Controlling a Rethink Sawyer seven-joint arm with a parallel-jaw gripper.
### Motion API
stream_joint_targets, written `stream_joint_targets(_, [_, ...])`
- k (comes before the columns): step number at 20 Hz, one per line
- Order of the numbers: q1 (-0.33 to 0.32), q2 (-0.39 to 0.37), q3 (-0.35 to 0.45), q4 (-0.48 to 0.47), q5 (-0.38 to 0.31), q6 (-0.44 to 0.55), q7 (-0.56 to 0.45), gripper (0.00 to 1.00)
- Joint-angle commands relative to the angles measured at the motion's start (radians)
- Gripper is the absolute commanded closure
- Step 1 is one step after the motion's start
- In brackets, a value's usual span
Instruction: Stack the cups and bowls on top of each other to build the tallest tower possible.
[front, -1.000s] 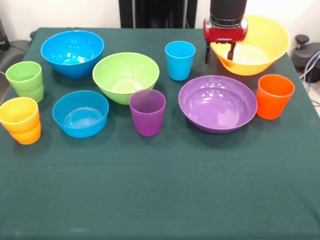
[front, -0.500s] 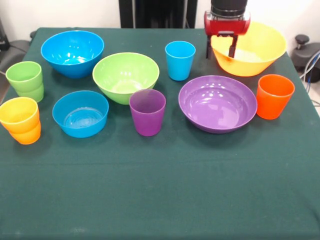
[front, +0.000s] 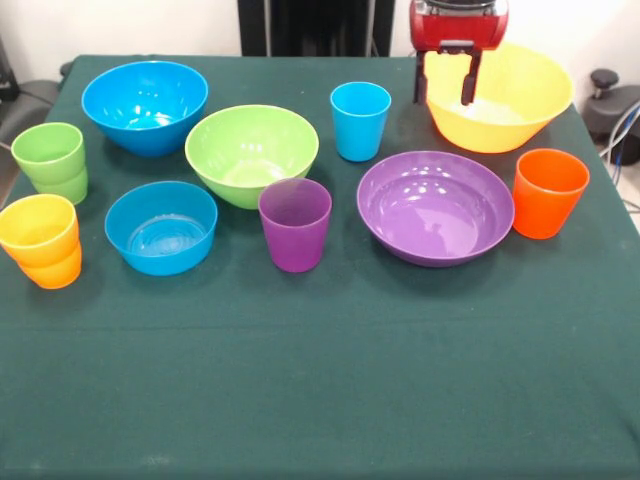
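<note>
My gripper (front: 443, 88) hangs at the back right, open, with one finger on each side of the near-left rim of the yellow bowl (front: 515, 105). The lime green bowl (front: 252, 152) stands alone and empty, with no tower on it. The big blue bowl (front: 145, 105) is at the back left, the smaller blue bowl (front: 161, 227) in front of it, the purple bowl (front: 435, 207) at centre right. The light blue cup (front: 360, 120), purple cup (front: 295, 225) and orange cup (front: 548, 192) stand singly. Green cups (front: 48, 160) sit nested at the left. A yellow cup (front: 38, 228) sits in an orange one.
A dark green cloth (front: 320, 380) covers the table, and its near half holds nothing. The robot's black pedestal (front: 305, 25) stands behind the far edge. Dark objects sit off the table at both sides.
My gripper has risen and shifted slightly right along the yellow bowl's rim. The yellow bowl looked tipped toward the camera a second ago and now sits level.
</note>
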Motion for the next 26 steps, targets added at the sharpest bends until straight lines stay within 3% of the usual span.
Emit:
stream_joint_targets(1, [-0.006, -0.012, 0.096, 0.040, -0.017, 0.116, 0.013, 0.00])
stream_joint_targets(26, [0.060, 0.007, 0.036, 0.024, -0.015, 0.088, 0.055, 0.00])
